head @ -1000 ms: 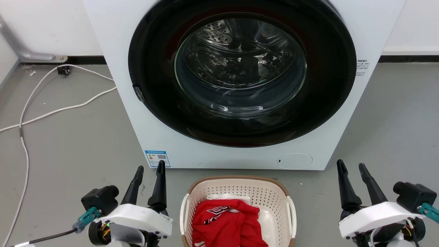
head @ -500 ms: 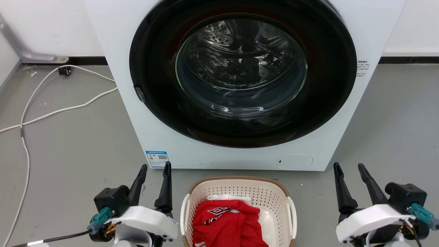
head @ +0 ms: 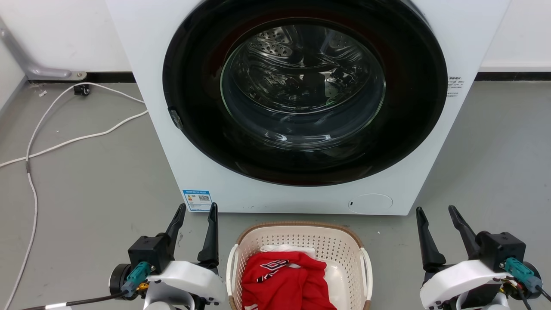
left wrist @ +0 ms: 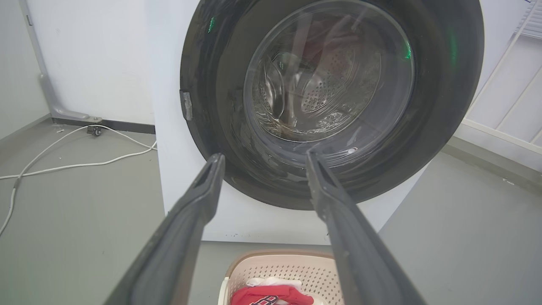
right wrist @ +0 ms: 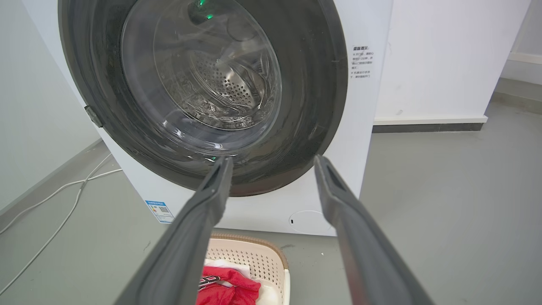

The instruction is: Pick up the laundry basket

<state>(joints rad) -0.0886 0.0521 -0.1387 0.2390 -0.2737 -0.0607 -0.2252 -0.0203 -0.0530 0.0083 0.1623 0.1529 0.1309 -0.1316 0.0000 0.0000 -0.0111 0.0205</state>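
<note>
On the floor, just in front of the washing machine [head: 280,198], the laundry basket [head: 297,224] is set with a red garment [head: 284,280] inside. It is flanked by the left tool [head: 198,206] and the right tool [head: 435,209], both spread apart and empty. The white handles [head: 231,267] are best gripped together, so the lift is kept level. Compared with a second ago, both tools are found shifted inward, the left more so.

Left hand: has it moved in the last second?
Yes. The left hand has shifted right in the head view, toward the laundry basket, which stayed put.
</note>
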